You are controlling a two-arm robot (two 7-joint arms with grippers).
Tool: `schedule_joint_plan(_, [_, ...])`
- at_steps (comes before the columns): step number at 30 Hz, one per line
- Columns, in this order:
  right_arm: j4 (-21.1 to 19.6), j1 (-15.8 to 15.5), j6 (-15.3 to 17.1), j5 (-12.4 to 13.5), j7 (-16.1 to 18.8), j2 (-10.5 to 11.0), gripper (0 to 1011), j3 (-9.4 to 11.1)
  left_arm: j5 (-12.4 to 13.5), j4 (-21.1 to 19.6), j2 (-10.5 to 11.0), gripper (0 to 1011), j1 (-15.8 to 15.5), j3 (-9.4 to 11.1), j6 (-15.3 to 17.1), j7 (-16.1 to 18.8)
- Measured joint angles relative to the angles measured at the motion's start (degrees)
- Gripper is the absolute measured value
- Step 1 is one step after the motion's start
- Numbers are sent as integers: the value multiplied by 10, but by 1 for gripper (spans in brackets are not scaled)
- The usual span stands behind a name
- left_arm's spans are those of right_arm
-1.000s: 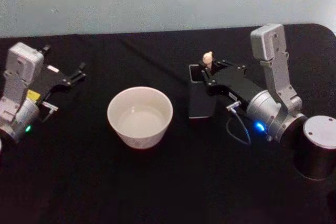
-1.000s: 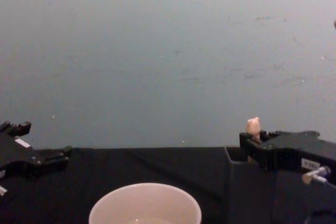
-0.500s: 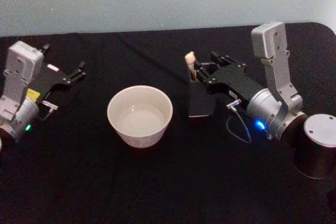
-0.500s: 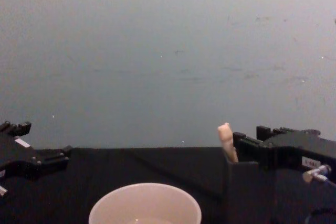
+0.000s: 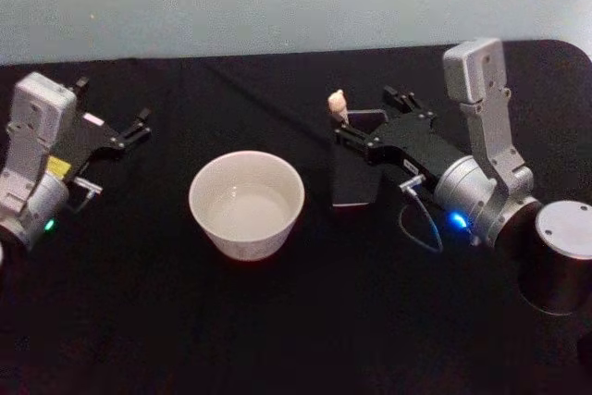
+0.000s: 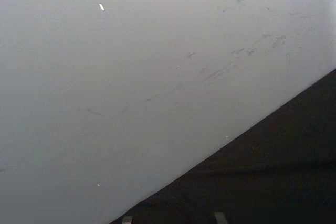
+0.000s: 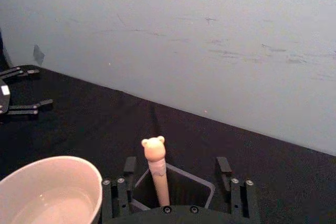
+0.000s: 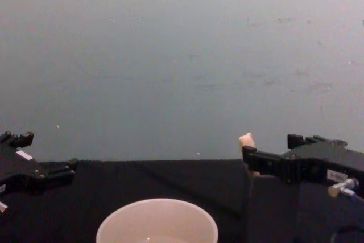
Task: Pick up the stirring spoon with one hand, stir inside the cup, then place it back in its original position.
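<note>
**Spoon in holder, right gripper spread around it**

While the stirring spoon (image 5: 339,104) stands in its dark grey square holder (image 5: 357,164), the right gripper (image 5: 370,119) sits level with the holder's top, fingers apart on either side. Spoon leans toward the cup side of the holder, resting against the rim, animal-head knob poking above it; the lower stem is hidden inside. In the right wrist view the spoon (image 7: 156,169) rises between the two spread fingers (image 7: 224,169), nearer the one on the cup side, touching neither as far as I can tell. Chest view: knob (image 8: 247,140) just clears the near finger. The holder keeps the spoon upright, so the handle is offered for a side pinch, which likely explains the low, level approach.

The cup (image 5: 247,203) sits on the black table (image 5: 296,321) beside the holder, apart from it, some clear liquid inside. Judging by this, either the grasp isn't made or the spoon is already put back.

Left gripper (image 5: 120,137) parked at the table's far left, fingers apart, nothing in it.
</note>
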Motion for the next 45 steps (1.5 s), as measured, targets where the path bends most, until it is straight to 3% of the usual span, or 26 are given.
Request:
schedule_joint_plan(4, [0,0,0,0,0,0,1002,0,0,0,0,1001,0,0,0,0])
schedule_joint_plan(10, [-7,0,-2,7,6,0,1003,5,0,0,0,1001,0,0,0,0])
schedule_joint_plan(16, [-33,0,-20,41,13,-4,1002,32,0,0,0,1001,0,0,0,0])
schedule_joint_plan(20, [-33,5,-41,52,-10,-11,1002,59,0,0,0,1001,0,0,0,0])
schedule_joint_plan(25, [-2,11,-59,33,-42,-17,1002,76,0,0,0,1002,0,0,0,0])
schedule_joint_plan(29, [38,14,-66,2,-63,-19,1002,83,0,0,0,1001,0,0,0,0])
schedule_joint_plan(39, [109,17,-54,-52,-78,-21,1002,72,0,0,0,1001,0,0,0,0])
schedule_joint_plan(45, [114,18,-50,-57,-77,-21,1002,70,0,0,0,1001,0,0,0,0])
